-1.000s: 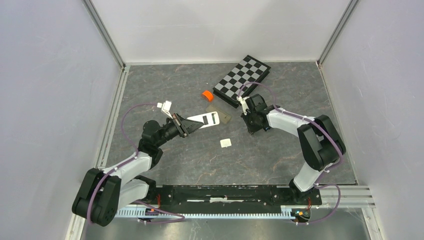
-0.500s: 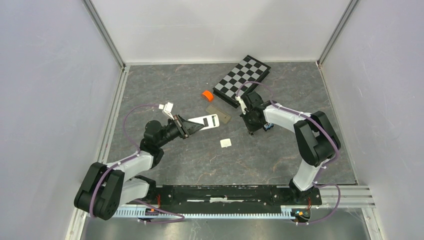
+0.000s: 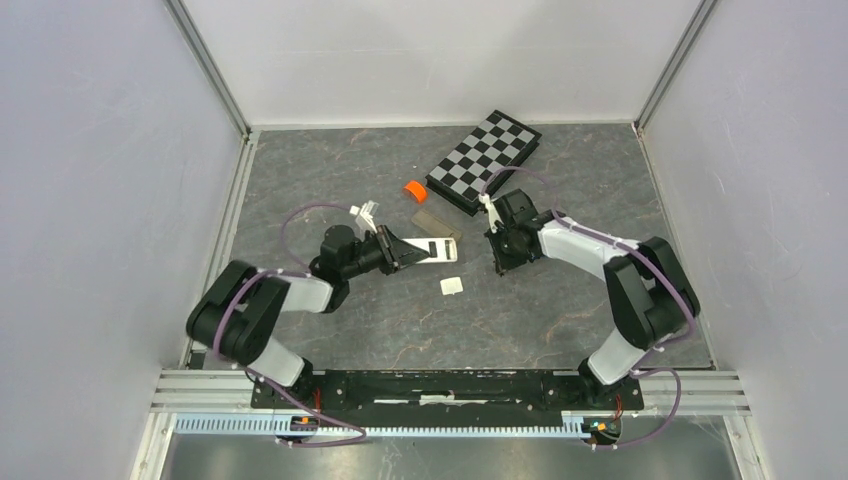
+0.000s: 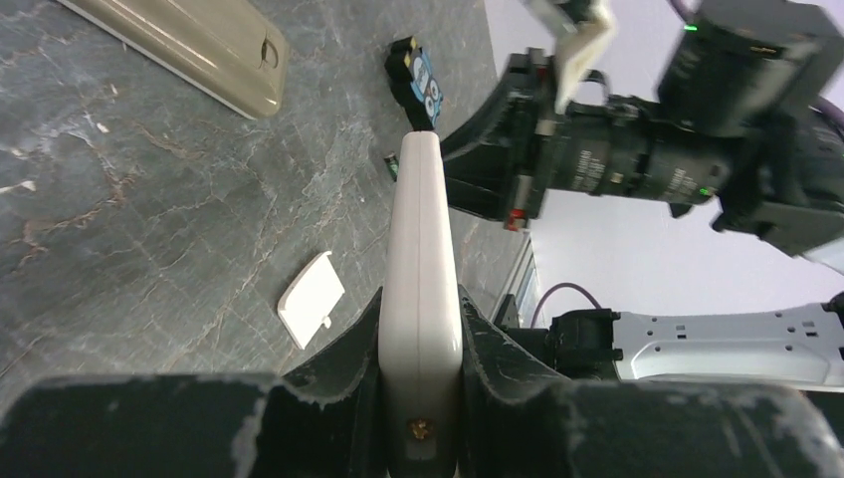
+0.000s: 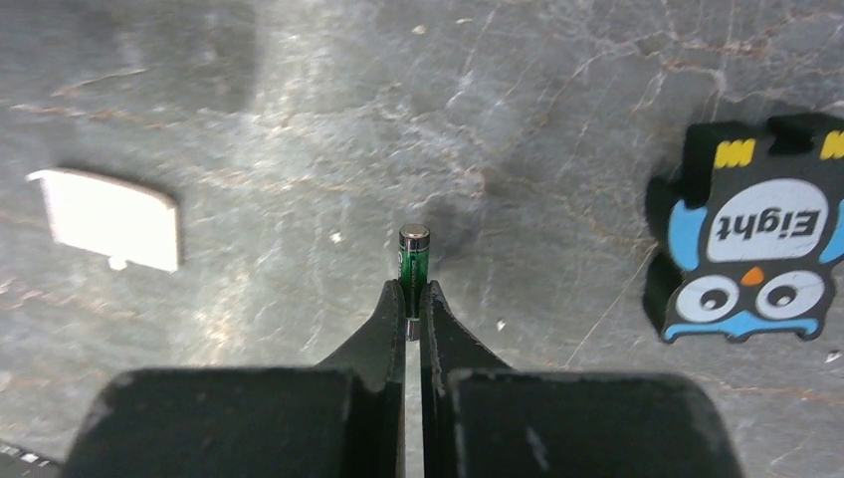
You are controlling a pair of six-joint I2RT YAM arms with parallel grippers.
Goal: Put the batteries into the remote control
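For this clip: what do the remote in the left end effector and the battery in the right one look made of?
Remote: seemingly cream plastic, smooth, with a moulded seam along its edge. Battery: likely metal in a glossy green wrap; bare silvery cap at its tip.
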